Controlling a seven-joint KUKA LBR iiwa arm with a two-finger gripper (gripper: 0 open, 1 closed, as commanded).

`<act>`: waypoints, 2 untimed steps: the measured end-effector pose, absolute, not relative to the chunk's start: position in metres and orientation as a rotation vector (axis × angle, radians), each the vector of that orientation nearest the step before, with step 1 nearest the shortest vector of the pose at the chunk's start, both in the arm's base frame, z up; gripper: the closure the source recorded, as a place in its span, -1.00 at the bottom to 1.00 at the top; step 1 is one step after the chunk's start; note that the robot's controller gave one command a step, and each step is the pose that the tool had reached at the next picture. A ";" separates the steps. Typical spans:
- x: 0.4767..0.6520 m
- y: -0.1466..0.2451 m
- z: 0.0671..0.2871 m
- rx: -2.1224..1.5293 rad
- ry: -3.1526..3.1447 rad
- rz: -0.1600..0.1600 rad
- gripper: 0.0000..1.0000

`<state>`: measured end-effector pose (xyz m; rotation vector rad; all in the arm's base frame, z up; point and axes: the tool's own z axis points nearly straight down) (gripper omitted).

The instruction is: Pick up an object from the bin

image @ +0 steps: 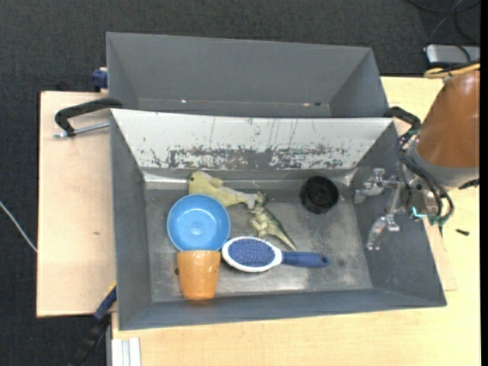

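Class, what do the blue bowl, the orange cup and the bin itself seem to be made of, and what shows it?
Blue bowl: likely plastic, smooth, slight sheen, uniform colour. Orange cup: probably plastic too, matte, evenly coloured. Bin: grey painted metal by the look; its back wall is scratched and worn in streaks.

The arm's wrist wears a rounded orange cover (457, 120), smooth and faintly glossy, shaped like a dome. Right under that cover sits a light grey collar (423, 166), ring-shaped and slightly shiny. On the collar's far side from the cover is the pincer (374, 208), all bare silver metal, built from small angular blocks and thin rods, with two slim fingers (379, 227) that catch the light. Just below the cover a bundle of dark cables (441, 204) loops loosely, and a short teal piece (416, 213) shows among them.
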<state>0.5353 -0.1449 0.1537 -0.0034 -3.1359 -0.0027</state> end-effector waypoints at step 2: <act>0.508 -0.057 0.072 0.200 -3.141 0.000 1.00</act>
